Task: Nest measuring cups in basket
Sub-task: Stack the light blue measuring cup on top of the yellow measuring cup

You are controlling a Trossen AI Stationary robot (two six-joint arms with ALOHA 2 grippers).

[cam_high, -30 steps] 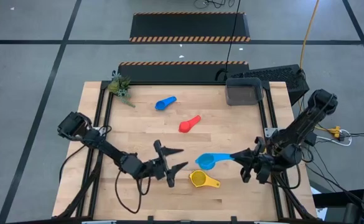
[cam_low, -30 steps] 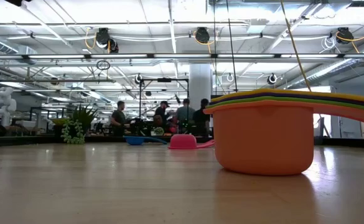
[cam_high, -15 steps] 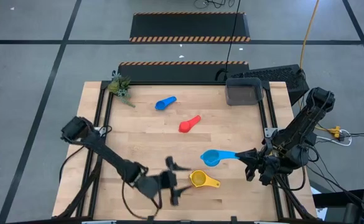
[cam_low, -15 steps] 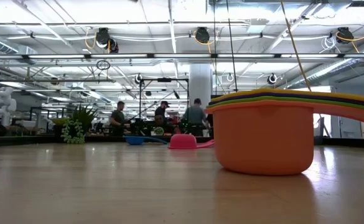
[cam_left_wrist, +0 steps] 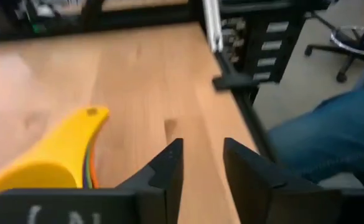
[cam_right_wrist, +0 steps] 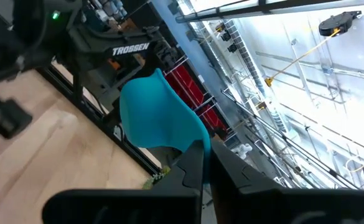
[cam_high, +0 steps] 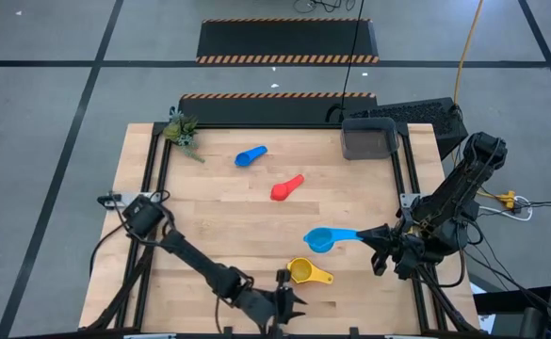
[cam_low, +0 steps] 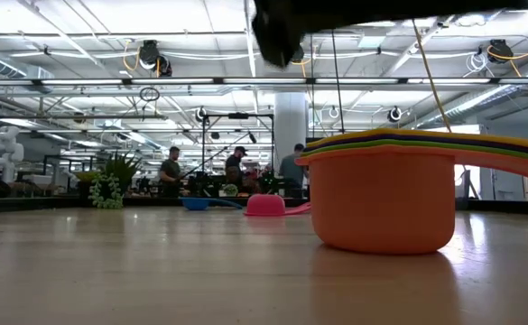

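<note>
A nested stack of measuring cups (cam_high: 300, 271), yellow on top and orange outermost (cam_low: 381, 203), stands near the table's front edge. My left gripper (cam_high: 287, 301) hovers just nearside of it, open, with nothing between its fingers (cam_left_wrist: 200, 149); the yellow handle (cam_left_wrist: 66, 146) lies beside them. My right gripper (cam_high: 380, 250) is shut on the light blue cup (cam_high: 319, 241). A blue cup (cam_high: 250, 155) and a red cup (cam_high: 286, 187) lie loose farther back. The dark grey basket (cam_high: 369, 139) stands at the far right. My right gripper pinches the end of the light blue cup's handle (cam_right_wrist: 194, 146) between its two fingers (cam_right_wrist: 191, 168), coming roughly level from the table's right side, along the handle. The bowl (cam_right_wrist: 157, 112) sticks out toward the table's left. Whether it is clear of the wood, I cannot tell.
A small plant (cam_high: 181, 130) sits at the far left corner. A black keyboard (cam_high: 416, 114) lies behind the basket, off the wood. Bare wood stretches across the table's left half. A person's leg in jeans (cam_left_wrist: 331, 137) shows beyond the near edge.
My left gripper has swung from left of the stack toward the table's near edge and a little rightward, ending just nearside of the stack. Its fingers, spread wide a second ago, have closed to a narrow gap with nothing in it.
</note>
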